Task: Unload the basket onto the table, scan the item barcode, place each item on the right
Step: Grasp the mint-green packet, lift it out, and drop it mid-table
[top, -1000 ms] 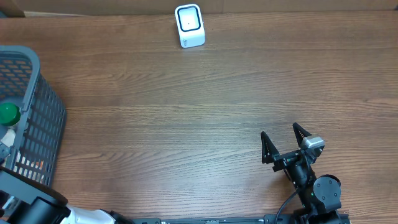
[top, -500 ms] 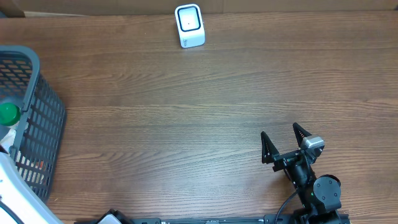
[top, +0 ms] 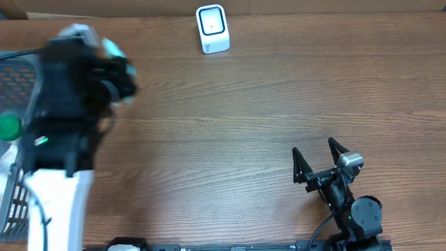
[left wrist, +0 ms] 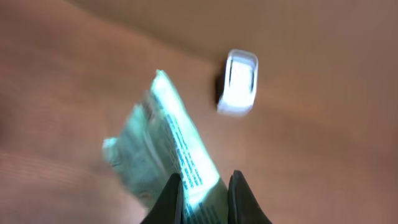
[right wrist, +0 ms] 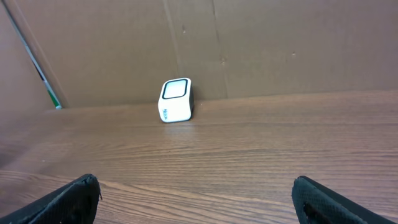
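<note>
1. Packet (left wrist: 168,146), pale green with lines of print on it, is now out over the table (top: 230,118). The left gripper (left wrist: 204,186) has swung up from the basket (top: 14,59) corner, where a second ago only part of that arm showed at the bottom-left edge.
2. The left jaws are clamped tight on the packet's lower end. The rest of it sticks out toward the barcode scanner (top: 212,28).
3. From overhead the left arm is a smear of motion, so I can only say the packet sits near the basket's right rim, well short of the scanner. I cannot tell which face carries the barcode.
4. The right gripper (top: 319,162) hasn't budged near the front edge. Its fingers are spread wide and hold nothing.
5. A green-capped bottle (top: 8,127) remains in the basket.
6. As I read it, the pick is done and the carry to the scanner's window is the step in hand. The packet probably needs turning so its code faces that window.
</note>
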### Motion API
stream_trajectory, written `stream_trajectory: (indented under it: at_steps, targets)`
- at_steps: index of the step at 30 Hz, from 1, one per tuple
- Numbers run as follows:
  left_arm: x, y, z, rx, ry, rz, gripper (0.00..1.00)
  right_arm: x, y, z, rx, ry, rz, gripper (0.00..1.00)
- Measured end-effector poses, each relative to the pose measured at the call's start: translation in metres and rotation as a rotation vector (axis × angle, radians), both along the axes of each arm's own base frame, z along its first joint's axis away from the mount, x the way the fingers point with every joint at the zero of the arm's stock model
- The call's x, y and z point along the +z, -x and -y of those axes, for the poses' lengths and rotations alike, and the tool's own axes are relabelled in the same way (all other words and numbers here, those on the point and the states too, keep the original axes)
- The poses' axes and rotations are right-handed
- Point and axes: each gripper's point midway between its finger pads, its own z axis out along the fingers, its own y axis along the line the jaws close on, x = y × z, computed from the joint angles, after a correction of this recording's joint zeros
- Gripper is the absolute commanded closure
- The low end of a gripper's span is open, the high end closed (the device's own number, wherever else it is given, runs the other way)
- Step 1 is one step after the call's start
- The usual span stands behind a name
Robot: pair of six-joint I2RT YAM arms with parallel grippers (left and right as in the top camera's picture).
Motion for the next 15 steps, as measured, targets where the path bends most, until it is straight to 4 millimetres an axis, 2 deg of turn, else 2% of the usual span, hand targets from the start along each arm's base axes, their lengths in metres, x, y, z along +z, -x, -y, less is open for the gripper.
stream_trajectory:
  at_steps: [1, 2, 3, 5, 6, 9, 12, 15]
  targets:
    - [-0.017, 0.002, 0.017, -0.036, -0.033, -0.064, 0.96, 0.0, 0.0, 0.0, 0.0, 0.001, 0.001, 0.0]
    - [-0.043, 0.006, 0.038, -0.084, -0.087, -0.162, 0.96, 0.0, 0.0, 0.0, 0.0, 0.0, 0.001, 0.0]
    - [-0.062, 0.008, 0.049, -0.112, -0.124, -0.229, 0.96, 0.0, 0.0, 0.0, 0.0, 0.0, 0.0, 0.0]
    - [-0.099, 0.012, 0.066, -0.156, -0.207, -0.36, 0.96, 0.0, 0.0, 0.0, 0.0, 0.001, 0.001, 0.0]
    - [-0.125, 0.011, 0.077, -0.182, -0.26, -0.44, 0.96, 0.0, 0.0, 0.0, 0.0, 0.0, 0.0, 0.0]
    - [-0.187, 0.004, 0.098, -0.224, -0.35, -0.591, 0.96, 0.0, 0.0, 0.0, 0.0, 0.0, 0.001, 0.0]
    - [-0.229, -0.001, 0.116, -0.258, -0.403, -0.659, 0.96, 0.0, 0.0, 0.0, 0.0, 0.0, 0.001, 0.0]
    - [-0.253, -0.004, 0.136, -0.295, -0.427, -0.668, 0.96, 0.0, 0.0, 0.0, 0.0, 0.0, 0.0, 0.0]
